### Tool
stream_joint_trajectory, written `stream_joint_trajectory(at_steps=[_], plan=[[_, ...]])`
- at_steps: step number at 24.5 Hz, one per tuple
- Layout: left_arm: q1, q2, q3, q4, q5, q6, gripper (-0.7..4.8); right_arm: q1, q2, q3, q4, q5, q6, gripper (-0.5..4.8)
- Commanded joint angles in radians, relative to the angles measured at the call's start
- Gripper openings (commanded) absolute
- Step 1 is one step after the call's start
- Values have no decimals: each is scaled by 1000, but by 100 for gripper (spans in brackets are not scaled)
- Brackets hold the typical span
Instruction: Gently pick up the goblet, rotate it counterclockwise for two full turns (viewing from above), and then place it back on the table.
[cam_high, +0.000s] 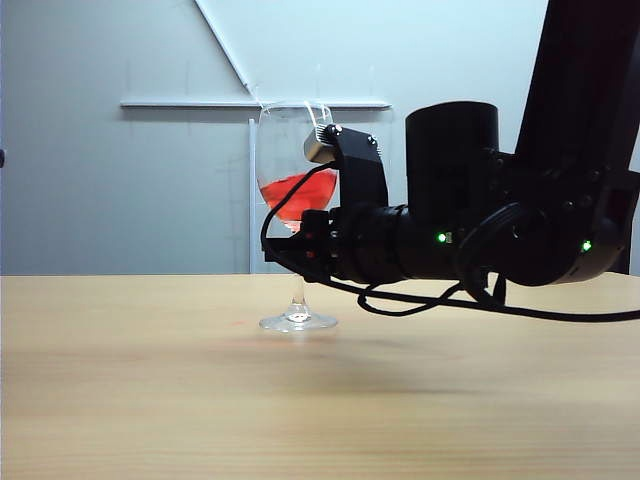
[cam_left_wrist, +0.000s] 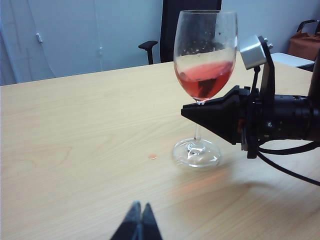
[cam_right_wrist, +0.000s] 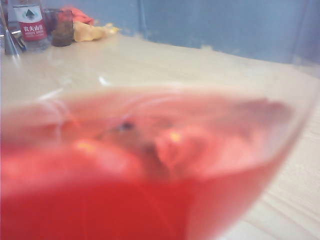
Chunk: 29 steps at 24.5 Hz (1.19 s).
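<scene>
The goblet (cam_high: 290, 160) is a tall clear glass with red liquid slanting in its bowl. It stands upright over the light-wood table (cam_high: 150, 400), with its round foot (cam_left_wrist: 196, 152) at or just above the surface; I cannot tell which. My right gripper (cam_left_wrist: 196, 106) reaches in level from the right and is shut on the thin stem right under the bowl. In the right wrist view the goblet's red bowl (cam_right_wrist: 150, 165) fills the frame and hides the fingers. My left gripper (cam_left_wrist: 139, 207) is shut and empty, well back from the goblet (cam_left_wrist: 205, 55).
A small red spot (cam_left_wrist: 152, 156) lies on the table beside the foot. A black cable (cam_left_wrist: 290, 172) hangs under the right arm. At the table's far end stand a water bottle (cam_right_wrist: 30, 25), a dark jar (cam_right_wrist: 62, 30) and yellow and orange items (cam_right_wrist: 87, 30).
</scene>
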Motion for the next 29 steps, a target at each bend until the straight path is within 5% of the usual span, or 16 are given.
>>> stream_joint_trajectory(at_steps=[1,10,21,29], plan=[[0,2,4,16,0,0,-5,1,-9,8,37,-4,-3,-7],[0,2,4,16,0,0,-5,2,-9,7,25,-3,-2,-4],[0,2,4,16,0,0,-5,2,-10,-7,11,2,-2,122],[0,2,4,16,0,0,-5,4,-101,-164,47,7,4,129]])
